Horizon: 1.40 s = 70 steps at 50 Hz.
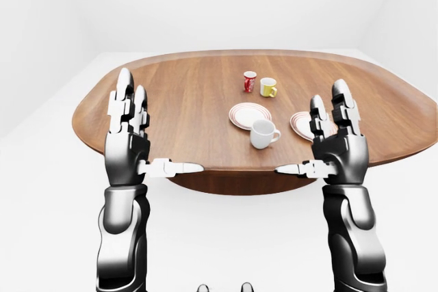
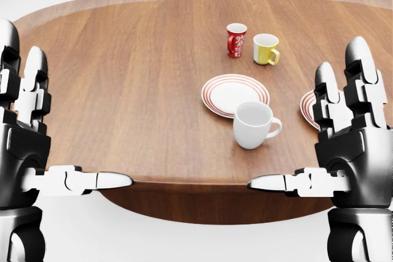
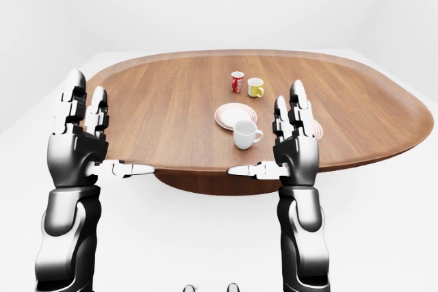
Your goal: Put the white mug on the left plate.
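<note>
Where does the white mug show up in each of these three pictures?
Left-eye view: white mug right of centre, near the table's near edge.
Head view: right of centre, just below the left plate.
Right-eye view: slightly right of centre, left of the right hand.
Shared landmark: the red mug above the left plate.

Right hand (image 2: 347, 151) covers most of the right plate (image 2: 308, 107); red mug (image 2: 236, 40) pattern too small
</note>
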Tool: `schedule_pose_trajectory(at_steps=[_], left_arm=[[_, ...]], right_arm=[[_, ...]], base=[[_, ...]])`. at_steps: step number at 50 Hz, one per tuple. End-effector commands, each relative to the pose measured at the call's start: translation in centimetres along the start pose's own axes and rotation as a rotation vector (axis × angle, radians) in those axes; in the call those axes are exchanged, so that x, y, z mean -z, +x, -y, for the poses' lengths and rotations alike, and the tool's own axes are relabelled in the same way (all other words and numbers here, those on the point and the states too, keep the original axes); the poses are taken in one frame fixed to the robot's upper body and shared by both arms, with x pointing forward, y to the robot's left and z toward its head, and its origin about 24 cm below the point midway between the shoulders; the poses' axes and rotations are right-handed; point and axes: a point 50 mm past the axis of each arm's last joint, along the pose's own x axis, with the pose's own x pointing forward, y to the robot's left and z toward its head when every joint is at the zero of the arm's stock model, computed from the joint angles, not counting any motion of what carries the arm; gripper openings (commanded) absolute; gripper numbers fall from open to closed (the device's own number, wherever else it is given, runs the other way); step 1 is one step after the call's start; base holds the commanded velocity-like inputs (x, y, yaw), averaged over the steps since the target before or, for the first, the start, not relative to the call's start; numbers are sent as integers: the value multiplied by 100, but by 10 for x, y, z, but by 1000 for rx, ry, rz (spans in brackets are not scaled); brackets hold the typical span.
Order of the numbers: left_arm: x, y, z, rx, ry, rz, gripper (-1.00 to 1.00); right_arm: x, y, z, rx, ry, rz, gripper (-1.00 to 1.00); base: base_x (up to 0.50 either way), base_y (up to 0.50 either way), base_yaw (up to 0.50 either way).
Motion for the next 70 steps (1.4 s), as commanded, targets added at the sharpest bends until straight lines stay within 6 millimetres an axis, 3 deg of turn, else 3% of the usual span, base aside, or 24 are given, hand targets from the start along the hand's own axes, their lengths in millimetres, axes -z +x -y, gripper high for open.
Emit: schedule_pose_trajectory(at_steps=[1, 11, 70], left_arm=[[-2, 0, 0, 1, -4, 6, 100], [-3, 0, -1, -4, -7, 15, 100], [-5, 1, 0, -6, -17, 24, 100]], right_arm=[[1, 0, 1, 8, 0, -5, 100], [0, -1, 2, 13, 29, 1, 100], [-7, -2, -2, -25, 42, 29, 100]], base=[[0, 0, 0], [2, 0, 0], [50, 0, 0]])
